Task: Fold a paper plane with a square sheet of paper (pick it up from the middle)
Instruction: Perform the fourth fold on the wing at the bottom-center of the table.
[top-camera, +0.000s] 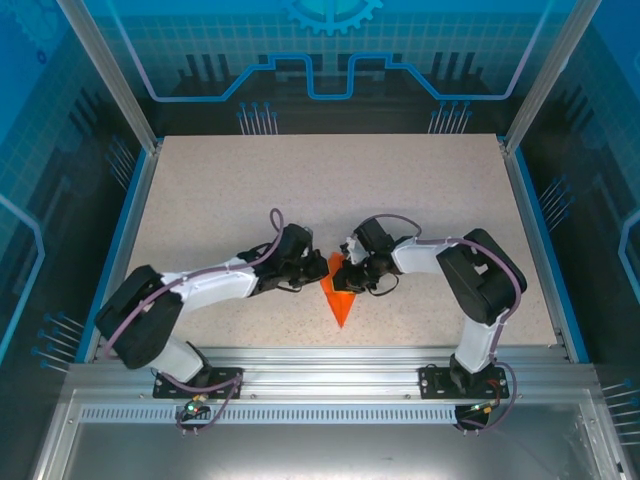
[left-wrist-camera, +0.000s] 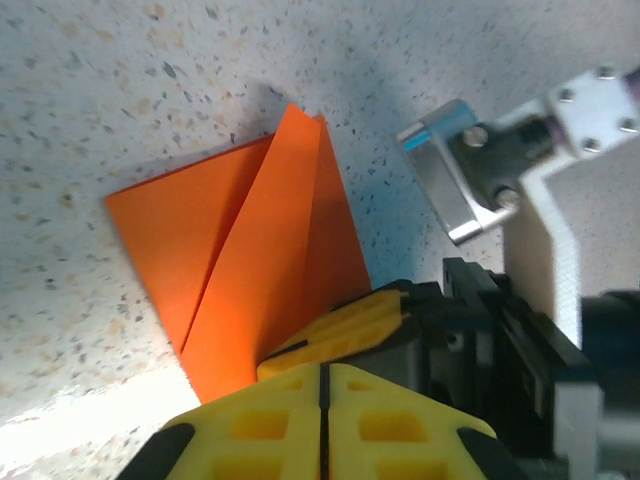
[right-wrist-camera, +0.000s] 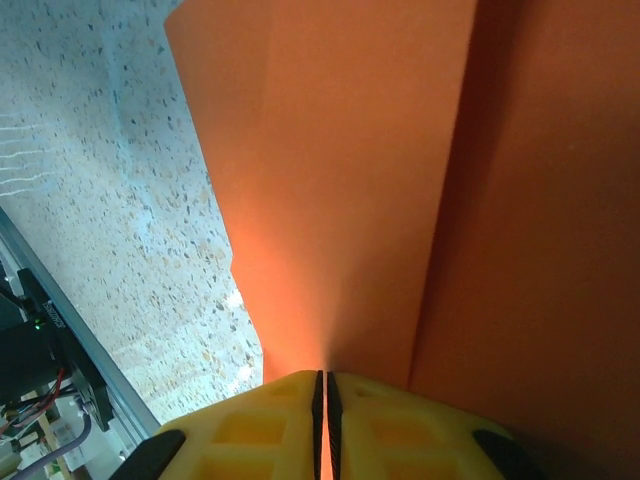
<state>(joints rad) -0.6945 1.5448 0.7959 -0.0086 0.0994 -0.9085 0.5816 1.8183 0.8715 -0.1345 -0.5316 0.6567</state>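
Paper plane (top-camera: 340, 295), a creased dart on the table (top-camera: 300, 190) between our arms, looks nearly finished; our right gripper (right-wrist-camera: 322, 385) presses on it, left gripper (left-wrist-camera: 322, 378) closed at its edge.

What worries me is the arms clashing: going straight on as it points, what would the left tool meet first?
Probably the folded orange paper, just ahead of the shut left tool. The right tool, pressing on it, sits beside that line; depth unclear.

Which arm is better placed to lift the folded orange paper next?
Right, likely: the right gripper is pressing on the folded orange paper, which lies beneath its slightly open jaws. The left gripper is shut at its edge.
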